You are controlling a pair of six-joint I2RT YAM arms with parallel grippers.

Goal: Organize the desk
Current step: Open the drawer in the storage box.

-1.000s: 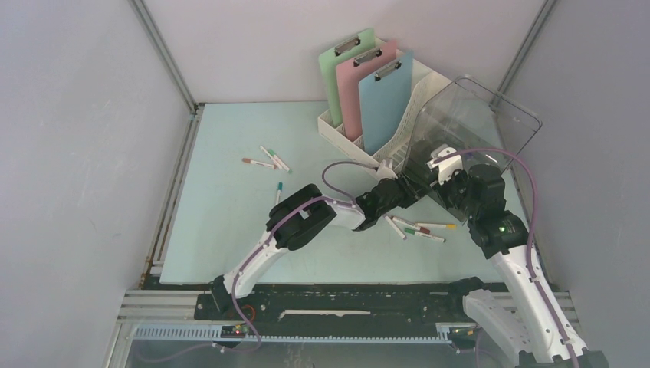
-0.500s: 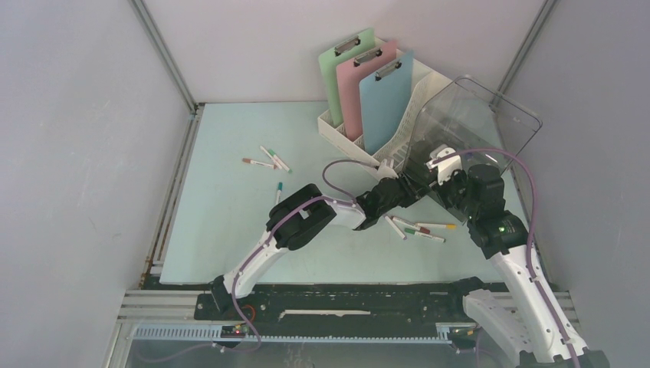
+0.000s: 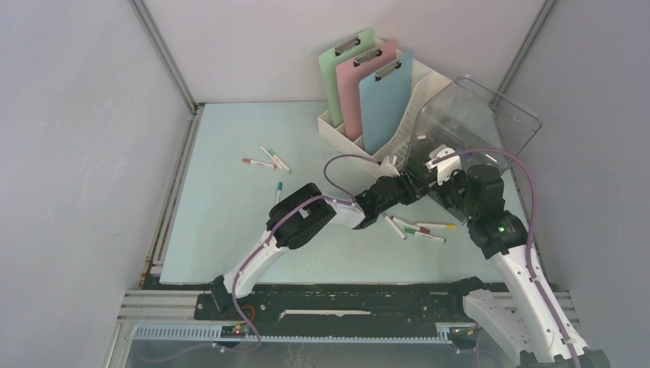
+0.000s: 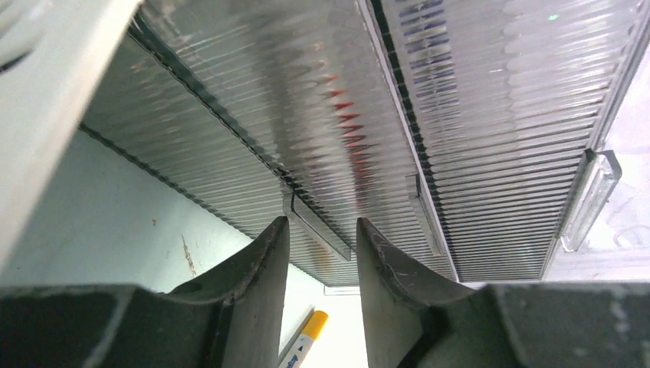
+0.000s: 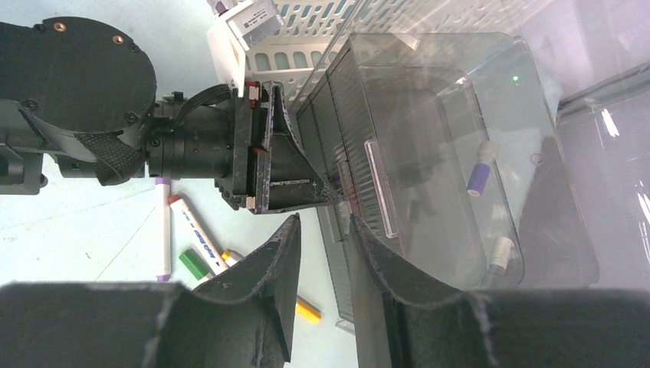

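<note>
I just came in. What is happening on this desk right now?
Both arms work on a clear plastic box at the right side of the desk. The right gripper is part open with nothing between its fingers, and the box stands upright; the left gripper has its fingers either side of a small handle on the front. Markers lie loose on the desk, some below the arms, others further left. Three clipboards stand in a white rack.

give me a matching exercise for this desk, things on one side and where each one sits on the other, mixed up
Things:
1 clipboards
2 bin
3 markers

Places:
a lying flat on the desk
b standing upright, at the right
c standing in the rack

Pairs: 1-c, 2-b, 3-a
</note>
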